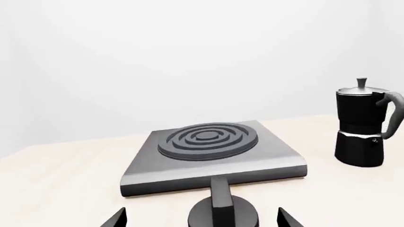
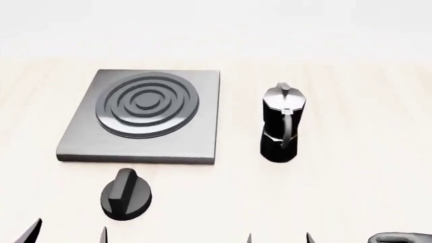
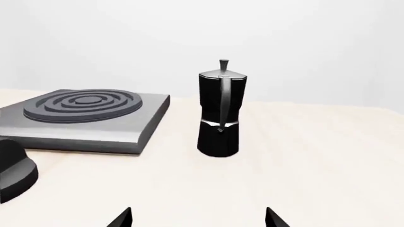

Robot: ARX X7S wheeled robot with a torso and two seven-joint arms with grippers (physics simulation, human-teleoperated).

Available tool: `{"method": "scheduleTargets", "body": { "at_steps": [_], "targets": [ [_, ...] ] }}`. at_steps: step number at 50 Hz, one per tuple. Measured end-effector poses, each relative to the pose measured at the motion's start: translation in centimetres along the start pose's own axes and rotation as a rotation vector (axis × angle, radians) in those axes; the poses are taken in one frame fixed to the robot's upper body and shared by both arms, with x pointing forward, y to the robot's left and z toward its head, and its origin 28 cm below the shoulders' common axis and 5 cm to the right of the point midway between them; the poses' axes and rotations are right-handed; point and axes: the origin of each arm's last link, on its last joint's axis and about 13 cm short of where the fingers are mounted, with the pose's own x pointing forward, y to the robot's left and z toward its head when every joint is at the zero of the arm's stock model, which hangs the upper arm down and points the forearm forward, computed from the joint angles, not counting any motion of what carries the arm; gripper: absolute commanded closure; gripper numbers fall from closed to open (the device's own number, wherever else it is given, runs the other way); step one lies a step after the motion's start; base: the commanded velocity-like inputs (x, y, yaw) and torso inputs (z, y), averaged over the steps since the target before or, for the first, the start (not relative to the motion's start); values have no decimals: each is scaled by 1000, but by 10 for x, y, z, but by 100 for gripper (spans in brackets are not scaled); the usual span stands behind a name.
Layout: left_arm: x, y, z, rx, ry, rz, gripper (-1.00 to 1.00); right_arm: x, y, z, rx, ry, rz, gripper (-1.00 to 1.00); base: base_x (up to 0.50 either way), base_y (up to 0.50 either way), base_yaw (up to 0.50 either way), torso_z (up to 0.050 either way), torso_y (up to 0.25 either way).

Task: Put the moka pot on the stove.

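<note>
Right gripper [image 3: 197,218] poised low over the pale table [image 2: 351,167], fingertips spread apart and holding nothing, facing the upright moka pot [image 3: 219,112]; left gripper [image 1: 200,220] likewise parted in front of the black knob [image 2: 125,194]. Pot on the tabletop just right of the stove [image 2: 145,116], not touching.

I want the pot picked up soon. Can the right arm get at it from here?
Probably yes. The moka pot stands upright on bare table straight ahead of the open right gripper, its handle facing that way, with nothing between; the stove sits off to one side.
</note>
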Motion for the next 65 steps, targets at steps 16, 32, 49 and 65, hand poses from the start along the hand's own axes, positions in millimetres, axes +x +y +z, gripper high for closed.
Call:
{"method": "scheduleTargets", "body": {
  "at_steps": [16,32,49,65],
  "targets": [
    [-1,-1,-2,-15,10,-21,-100,-1,2,12,15,3,19,-100,185,0,0,0,0],
    [-2,0,1,-28,6,-22,-100,-2,3,12,26,1,23,-100,184,0,0,0,0],
    [-3,1,1,-30,6,-25,-100,0,3,7,44,3,18,-100,132,0,0,0,0],
    [-5,1,1,-32,3,-27,-100,-1,3,1,66,-16,28,-100,0,10,0,0,0]
  ]
}}
